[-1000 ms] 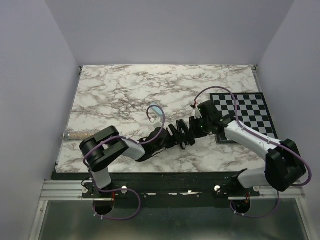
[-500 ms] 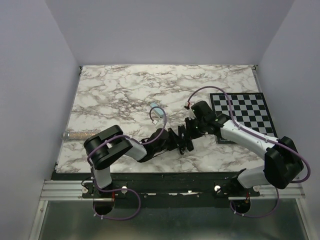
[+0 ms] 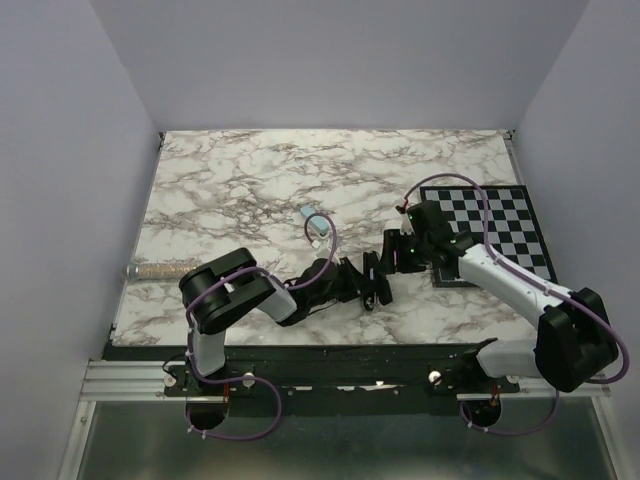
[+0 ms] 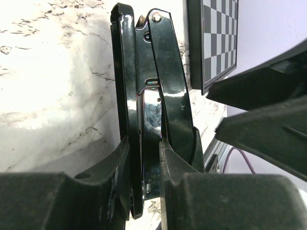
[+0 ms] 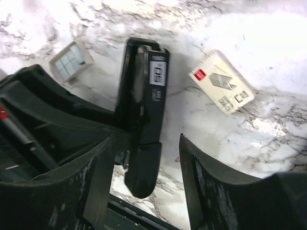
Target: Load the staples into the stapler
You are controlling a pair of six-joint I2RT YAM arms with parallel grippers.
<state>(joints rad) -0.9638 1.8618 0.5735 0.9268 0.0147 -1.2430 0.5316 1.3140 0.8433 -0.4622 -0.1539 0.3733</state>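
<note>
The black stapler [image 4: 158, 81] is held upright just above the marble, its silvery inner metal showing between the black halves. My left gripper [image 4: 144, 146] is shut on it, its fingers [image 4: 117, 167] clamping the lower black part near the end away from the hinge. In the right wrist view the stapler [image 5: 148, 96] sits below and between the wide-open fingers of my right gripper [image 5: 145, 143], which touch nothing. From above, both grippers meet near the table's front middle, the left [image 3: 366, 281] just before the right [image 3: 393, 252]. No loose staples show.
A cream box with a red label [image 5: 221, 89] and a small grey box [image 5: 71, 60] lie on the marble near the stapler. A pale box [image 3: 314, 222] lies mid-table. A chessboard [image 3: 500, 225] lies at the right, and a grey tube [image 3: 155, 270] at the left edge.
My left gripper has closed on the stapler. My right gripper has opened wider.
</note>
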